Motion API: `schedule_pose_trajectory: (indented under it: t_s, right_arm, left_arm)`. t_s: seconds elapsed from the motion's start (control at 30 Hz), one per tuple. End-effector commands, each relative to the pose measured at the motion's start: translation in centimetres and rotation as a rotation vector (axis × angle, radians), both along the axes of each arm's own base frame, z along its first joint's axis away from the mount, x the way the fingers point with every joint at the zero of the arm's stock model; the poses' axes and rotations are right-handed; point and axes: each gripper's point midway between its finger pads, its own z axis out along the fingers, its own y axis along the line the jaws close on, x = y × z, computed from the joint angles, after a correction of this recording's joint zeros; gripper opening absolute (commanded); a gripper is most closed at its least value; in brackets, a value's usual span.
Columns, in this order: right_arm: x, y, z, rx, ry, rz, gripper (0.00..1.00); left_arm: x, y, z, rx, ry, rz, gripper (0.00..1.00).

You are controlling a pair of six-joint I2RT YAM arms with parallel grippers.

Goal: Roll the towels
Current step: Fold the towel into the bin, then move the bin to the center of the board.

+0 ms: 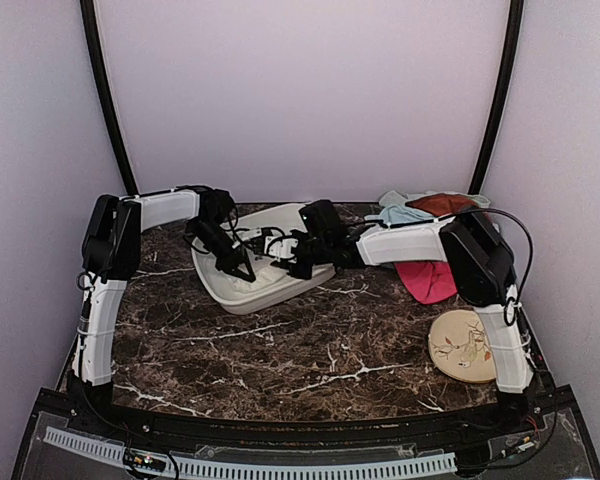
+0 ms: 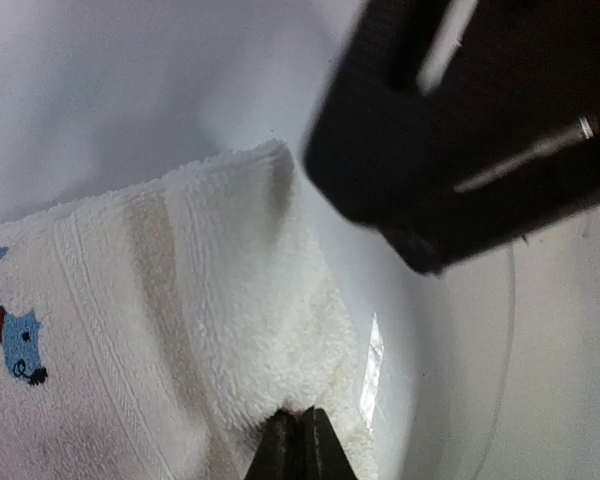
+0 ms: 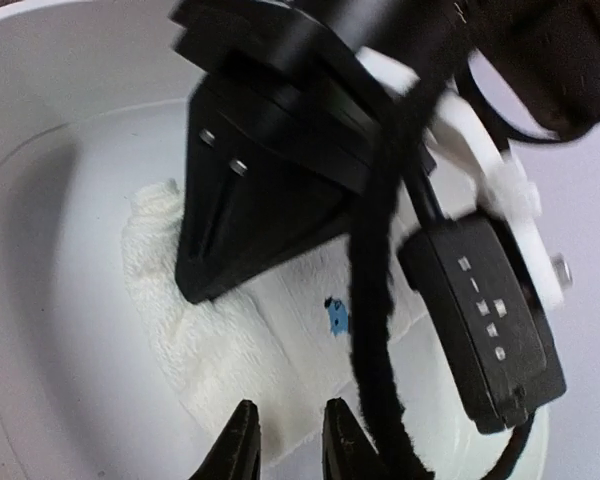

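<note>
- Cream-white towel (image 2: 180,330) lies crumpled on the floor of the white plastic basin (image 1: 265,300), with both grippers on or over it.
- Left gripper (image 2: 300,430): jaws pressed together, tips at a folded edge of this towel. Can't tell if any cloth is nipped between them.
- Right gripper (image 3: 290,412): jaws a little apart, tips over the towel's edge nearest that wrist camera, just beside the left gripper.
- Small blue mark (image 2: 5,330) is face up on the towel, away from the left tips.
- Basin sits at the middle of the table's (image 1: 280,350) far edge, tilted in the top view.
- Light blue towel (image 1: 395,212) and rust-brown towel (image 1: 440,204) are heaped together at the far right corner.
- Pink towel (image 1: 427,280) lies at the near side of that heap, partly under the right arm.
- Round beige disc with a leaf pattern (image 1: 462,345) lies flat near the near right corner, next to the right arm's base.
</note>
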Motion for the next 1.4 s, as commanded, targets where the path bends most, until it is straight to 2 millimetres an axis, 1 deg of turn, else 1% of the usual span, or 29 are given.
schedule_pose_trajectory:
  t_s: [0.0, 0.03, 0.1, 0.2, 0.33, 0.4, 0.47, 0.67, 0.77, 0.83, 0.97, 1.0, 1.03, 1.1, 1.17, 1.23, 1.3, 1.33, 1.37]
  right_arm:
    - [2.7, -3.0, 0.8, 0.127, 0.347, -0.103, 0.23]
    - [3.2, -3.6, 1.5, 0.186, 0.387, -0.134, 0.23]
    - [4.4, -4.6, 1.9, 0.252, 0.42, -0.196, 0.23]
    - [5.3, -4.9, 1.6, 0.265, 0.484, -0.237, 0.23]
    - [6.7, -5.7, -0.8, 0.176, 0.521, -0.345, 0.19]
    - [6.6, -6.2, -1.9, 0.125, 0.544, -0.374, 0.16]
    - [5.7, -6.9, -3.3, 0.06, 0.582, -0.396, 0.13]
    - [2.2, -8.1, -5.6, -0.096, 0.674, -0.407, 0.05]
    - [-0.1, -8.7, -6.8, -0.181, 0.715, -0.404, 0.0]
    - [-1.8, -8.7, -7.0, -0.22, 0.741, -0.387, 0.0]
    - [-5.1, -8.4, -6.2, -0.227, 0.787, -0.368, 0.0]
    - [-6.3, -8.2, -6.0, -0.23, 0.801, -0.359, 0.0]
    - [-7.4, -8.0, -5.9, -0.235, 0.813, -0.348, 0.0]
    - [-10.4, -7.7, -5.8, -0.252, 0.838, -0.321, 0.0]
    - [-13.1, -7.7, -5.9, -0.266, 0.863, -0.306, 0.0]
    - [-15.7, -7.4, -5.3, -0.26, 0.861, -0.28, 0.0]
    - [-17.0, -7.0, -4.5, -0.223, 0.831, -0.271, 0.0]
    - [-16.9, -7.0, -4.1, -0.196, 0.808, -0.286, 0.0]
    - [-16.2, -7.0, -3.4, -0.156, 0.771, -0.311, 0.0]
  left_arm:
    - [-2.0, 0.4, -2.1, 0.052, 0.088, -0.027, 0.04]
    - [-2.1, 0.4, -2.0, 0.048, 0.09, -0.026, 0.04]
    - [-2.3, 0.5, -2.1, 0.047, 0.096, -0.027, 0.04]
    - [-2.5, 0.7, -2.2, 0.051, 0.094, -0.023, 0.04]
    - [-2.5, 0.9, -2.0, 0.05, 0.088, -0.016, 0.03]
    - [-2.4, 1.1, -1.8, 0.05, 0.083, -0.017, 0.03]
    - [-2.5, 1.3, -1.8, 0.055, 0.076, -0.017, 0.03]
    - [-3.0, 1.5, -1.6, 0.047, 0.068, -0.021, 0.02]
    - [-3.4, 1.6, -1.5, 0.045, 0.074, -0.021, 0.02]
    - [-3.9, 1.7, -1.5, 0.042, 0.078, -0.024, 0.02]
    - [-5.3, 1.9, -0.9, 0.027, 0.104, -0.032, 0.02]
    - [-5.7, 1.9, -0.7, 0.023, 0.11, -0.034, 0.02]
    - [-6.2, 2.0, -0.5, 0.019, 0.117, -0.037, 0.02]
    - [-7.2, 2.3, -0.2, 0.011, 0.13, -0.043, 0.01]
    - [-8.5, 2.6, 0.0, 0.004, 0.148, -0.048, 0.01]
    - [-10.1, 2.9, 0.5, -0.009, 0.171, -0.057, 0.01]
    - [-11.6, 3.2, 0.7, -0.009, 0.188, -0.073, 0.01]
    - [-12.1, 3.0, 1.0, -0.031, 0.195, -0.076, 0.01]
    - [-12.7, 2.9, 1.1, -0.038, 0.2, -0.081, 0.01]
